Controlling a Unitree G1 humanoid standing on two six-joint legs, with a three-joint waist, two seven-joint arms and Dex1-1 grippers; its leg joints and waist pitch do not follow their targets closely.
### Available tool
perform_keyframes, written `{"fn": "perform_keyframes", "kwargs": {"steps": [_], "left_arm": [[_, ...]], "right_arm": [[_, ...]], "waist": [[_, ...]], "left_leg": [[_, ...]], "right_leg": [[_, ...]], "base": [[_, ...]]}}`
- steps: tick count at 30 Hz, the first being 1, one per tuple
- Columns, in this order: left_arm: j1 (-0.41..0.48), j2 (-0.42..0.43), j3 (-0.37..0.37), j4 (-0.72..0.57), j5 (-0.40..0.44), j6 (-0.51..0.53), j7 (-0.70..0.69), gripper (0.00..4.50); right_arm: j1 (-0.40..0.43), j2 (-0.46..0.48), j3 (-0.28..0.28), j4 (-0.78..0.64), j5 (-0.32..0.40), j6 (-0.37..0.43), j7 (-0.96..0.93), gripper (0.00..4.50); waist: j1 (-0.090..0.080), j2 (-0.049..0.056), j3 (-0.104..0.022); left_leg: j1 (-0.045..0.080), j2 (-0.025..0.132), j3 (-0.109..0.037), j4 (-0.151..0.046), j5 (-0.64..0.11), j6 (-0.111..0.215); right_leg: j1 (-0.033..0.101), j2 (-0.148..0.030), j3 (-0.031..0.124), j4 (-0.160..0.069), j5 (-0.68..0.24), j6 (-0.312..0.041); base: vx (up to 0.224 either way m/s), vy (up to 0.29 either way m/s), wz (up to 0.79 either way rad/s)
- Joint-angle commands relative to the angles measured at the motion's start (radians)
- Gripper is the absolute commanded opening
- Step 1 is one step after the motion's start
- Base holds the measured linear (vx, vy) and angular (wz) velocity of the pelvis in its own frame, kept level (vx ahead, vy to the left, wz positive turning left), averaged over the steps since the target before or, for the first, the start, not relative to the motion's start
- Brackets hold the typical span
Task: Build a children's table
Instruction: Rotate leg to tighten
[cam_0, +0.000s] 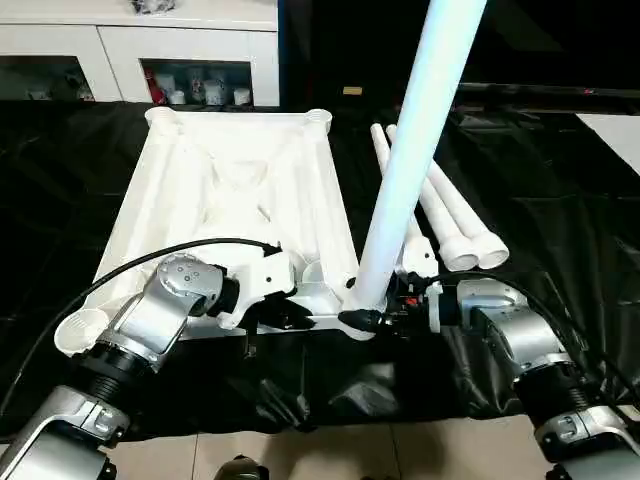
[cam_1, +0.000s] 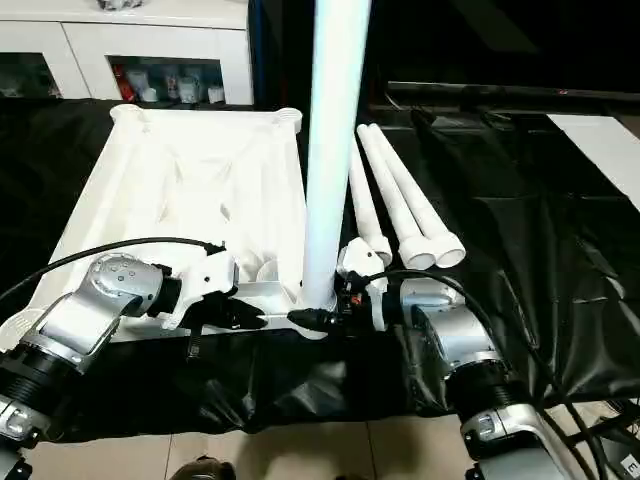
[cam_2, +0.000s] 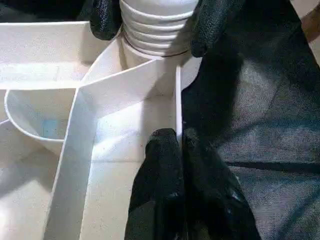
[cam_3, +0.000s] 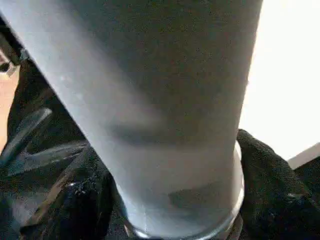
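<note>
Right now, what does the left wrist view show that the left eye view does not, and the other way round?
Left wrist view: the ribbed end of the upright leg meeting the tabletop corner, the right tool gripping it, and the left tool pinching the tabletop's thin edge wall. Left eye view: three spare legs lying on the black cover right of the tabletop, and a white cabinet behind. Both: the upright leg and the upturned tabletop.

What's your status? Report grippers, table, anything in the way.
Right gripper shut on upright leg at near corner socket. Left gripper pinching tabletop edge. Spare legs lie right of tabletop, clear of work.
</note>
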Motion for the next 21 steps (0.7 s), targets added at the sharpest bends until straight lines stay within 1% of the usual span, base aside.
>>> {"fn": "perform_keyframes", "kwargs": {"steps": [1,2,3,5,6,7,8,11,12,13,15,17,18,19,20,21], "left_arm": [[-0.013,-0.025,0.017,-0.028,-0.021,-0.006,0.020,0.00],[-0.010,-0.026,0.019,-0.030,-0.022,-0.006,0.022,0.00],[-0.007,-0.027,0.020,-0.033,-0.023,-0.005,0.024,0.00],[-0.004,-0.027,0.022,-0.036,-0.025,-0.003,0.025,0.00],[-0.003,-0.026,0.023,-0.038,-0.026,-0.001,0.025,0.00],[-0.002,-0.025,0.023,-0.039,-0.025,-0.001,0.025,0.00],[-0.001,-0.024,0.022,-0.039,-0.025,-0.001,0.025,0.00],[-0.002,-0.022,0.022,-0.039,-0.025,-0.001,0.026,0.00],[-0.002,-0.022,0.022,-0.039,-0.024,-0.001,0.028,0.00],[-0.002,-0.023,0.024,-0.038,-0.023,0.001,0.033,0.00],[-0.002,-0.029,0.030,-0.038,-0.022,0.006,0.050,0.00],[-0.002,-0.034,0.033,-0.038,-0.021,0.009,0.061,0.00],[-0.010,-0.061,0.054,-0.031,-0.008,0.037,0.138,0.00],[-0.014,-0.073,0.061,-0.029,-0.002,0.050,0.171,0.00],[-0.016,-0.083,0.067,-0.027,0.004,0.062,0.199,0.00],[-0.024,-0.126,0.091,-0.033,0.028,0.126,0.314,0.00]], "right_arm": [[0.020,0.026,0.017,0.023,0.016,0.025,-0.015,2.85],[0.024,0.035,0.006,0.031,0.026,0.039,-0.025,2.85],[0.029,0.043,-0.003,0.041,0.033,0.052,-0.034,2.85],[0.030,0.047,-0.009,0.052,0.035,0.059,-0.043,2.85],[0.032,0.054,-0.017,0.074,0.031,0.057,-0.050,2.85],[0.033,0.055,-0.017,0.083,0.025,0.051,-0.054,2.84],[0.033,0.055,-0.016,0.093,0.019,0.043,-0.058,2.84],[0.035,0.057,-0.013,0.104,0.009,0.032,-0.063,2.84],[0.035,0.061,-0.016,0.108,0.008,0.034,-0.074,2.84],[0.031,0.065,-0.021,0.118,0.005,0.034,-0.093,2.84],[0.019,0.076,-0.030,0.146,-0.006,0.029,-0.135,2.84],[0.012,0.083,-0.034,0.163,-0.014,0.023,-0.160,2.84],[-0.027,0.118,-0.064,0.243,-0.033,0.010,-0.290,2.84],[-0.042,0.132,-0.077,0.270,-0.035,0.004,-0.335,2.84],[-0.054,0.143,-0.087,0.293,-0.036,0.000,-0.372,2.84],[-0.103,0.193,-0.132,0.376,-0.018,-0.004,-0.493,2.84]], "waist": [[-0.004,0.010,-0.071],[-0.004,0.011,-0.070],[-0.005,0.010,-0.070],[-0.008,0.010,-0.069],[-0.008,0.013,-0.068],[-0.010,0.012,-0.067],[-0.011,0.014,-0.067],[-0.013,0.014,-0.066],[-0.015,0.013,-0.065],[-0.016,0.013,-0.063],[-0.020,0.012,-0.063],[-0.025,0.014,-0.063],[-0.030,0.016,-0.061],[-0.039,0.014,-0.059],[-0.041,0.016,-0.061],[-0.055,0.018,-0.061]], "left_leg": [[0.031,0.058,-0.027,-0.076,-0.304,-0.016],[0.034,0.059,-0.028,-0.077,-0.319,-0.021],[0.032,0.059,-0.031,-0.078,-0.323,-0.025],[0.033,0.059,-0.031,-0.079,-0.331,-0.029],[0.034,0.058,-0.031,-0.079,-0.338,-0.031],[0.035,0.058,-0.031,-0.079,-0.353,-0.034],[0.036,0.058,-0.033,-0.079,-0.362,-0.037],[0.038,0.058,-0.034,-0.080,-0.377,-0.041],[0.038,0.057,-0.035,-0.081,-0.385,-0.042],[0.040,0.057,-0.036,-0.082,-0.396,-0.043],[0.040,0.057,-0.037,-0.082,-0.404,-0.047],[0.040,0.056,-0.039,-0.082,-0.410,-0.050],[0.039,0.055,-0.039,-0.082,-0.419,-0.056],[0.035,0.052,-0.046,-0.084,-0.433,-0.067],[0.033,0.052,-0.048,-0.084,-0.436,-0.071],[0.036,0.052,-0.053,-0.083,-0.456,-0.083]], "right_leg": [[0.040,-0.078,0.049,-0.073,-0.310,-0.187],[0.037,-0.079,0.049,-0.076,-0.336,-0.180],[0.039,-0.079,0.048,-0.076,-0.353,-0.171],[0.037,-0.079,0.048,-0.077,-0.357,-0.170],[0.036,-0.079,0.048,-0.077,-0.364,-0.170],[0.034,-0.080,0.049,-0.080,-0.381,-0.168],[0.035,-0.081,0.049,-0.081,-0.394,-0.165],[0.034,-0.081,0.049,-0.084,-0.406,-0.162],[0.035,-0.081,0.048,-0.084,-0.421,-0.158],[0.033,-0.082,0.048,-0.086,-0.439,-0.155],[0.033,-0.083,0.048,-0.087,-0.456,-0.153],[0.033,-0.083,0.047,-0.088,-0.474,-0.149],[0.031,-0.083,0.047,-0.090,-0.486,-0.146],[0.037,-0.083,0.040,-0.090,-0.524,-0.136],[0.038,-0.086,0.039,-0.091,-0.539,-0.131],[0.034,-0.087,0.036,-0.094,-0.560,-0.123]], "base": [[0.000,0.000,0.00],[0.000,0.000,0.00],[0.000,0.000,0.00],[0.000,0.000,0.00],[0.000,0.000,0.00],[0.000,0.000,0.00],[0.000,0.000,0.00],[0.000,0.000,0.00],[0.000,0.000,0.00],[0.000,0.000,0.00],[0.000,0.000,0.00],[0.000,0.000,0.00],[0.000,0.000,0.00],[0.000,0.000,0.00],[0.000,0.000,0.00],[0.000,0.000,0.00]]}}
